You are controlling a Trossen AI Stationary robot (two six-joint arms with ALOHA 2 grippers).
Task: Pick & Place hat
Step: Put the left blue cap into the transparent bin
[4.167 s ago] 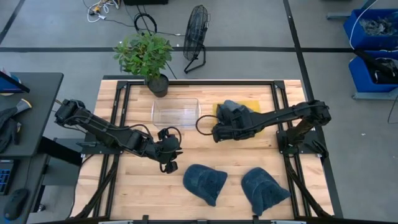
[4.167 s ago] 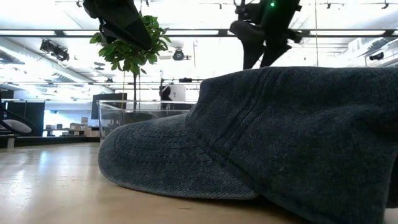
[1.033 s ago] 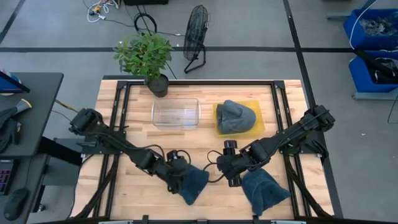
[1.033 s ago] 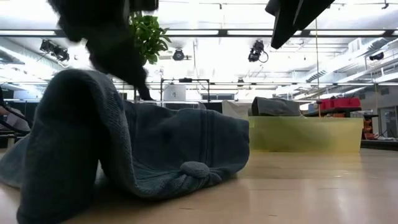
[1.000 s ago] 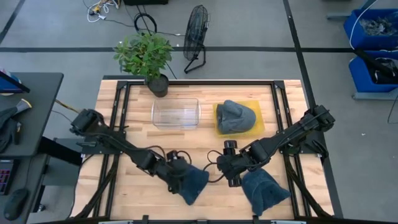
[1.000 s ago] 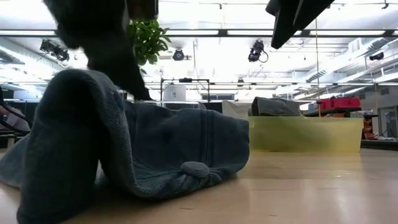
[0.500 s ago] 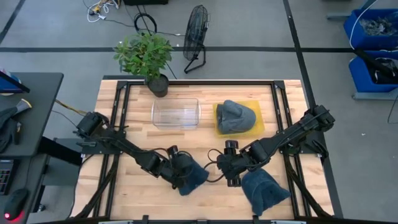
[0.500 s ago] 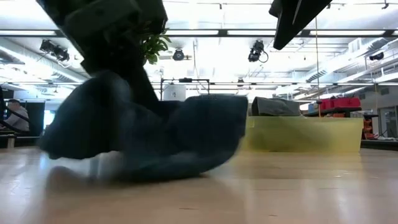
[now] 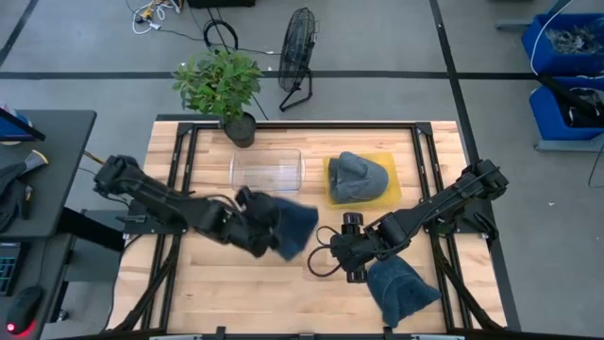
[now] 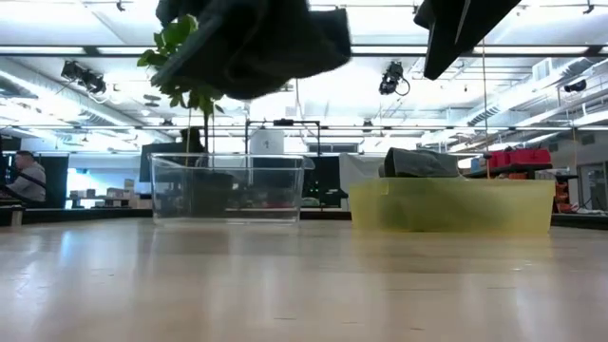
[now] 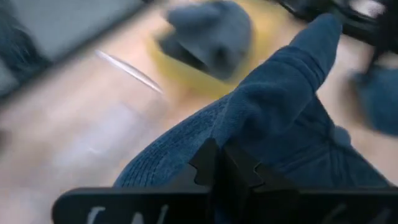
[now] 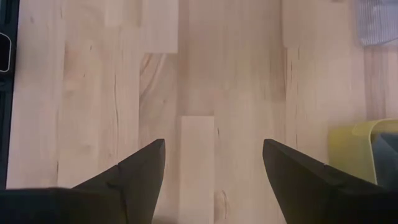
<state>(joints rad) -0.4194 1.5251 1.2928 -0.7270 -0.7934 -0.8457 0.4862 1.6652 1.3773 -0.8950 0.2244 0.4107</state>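
My left gripper is shut on a blue denim hat, high over the table just near of the clear plastic bin. In the low view the hat hangs well above the tabletop. My right gripper is open and empty, hovering over bare wood beside a second blue hat that lies on the table at the front right. A grey hat lies in the yellow tray. My left gripper pinches a bunched fold of the hat's cloth between its two shut fingers; which part of the hat this is, I cannot tell. The hat reaches out past the fingertips toward the table's right and is lifted clear of the table.
A potted plant stands at the table's far edge behind the clear bin. The yellow tray's corner shows in the right wrist view. Bare wood lies in the front middle. A fan stands on the floor beyond the table.
My left gripper has risen from the table's front middle and gone toward the far edge and the clear bin, carrying the blue hat. The hat, crumpled on the wood a second ago, now hangs clear. My right gripper has moved away from the yellow tray toward the table's front.
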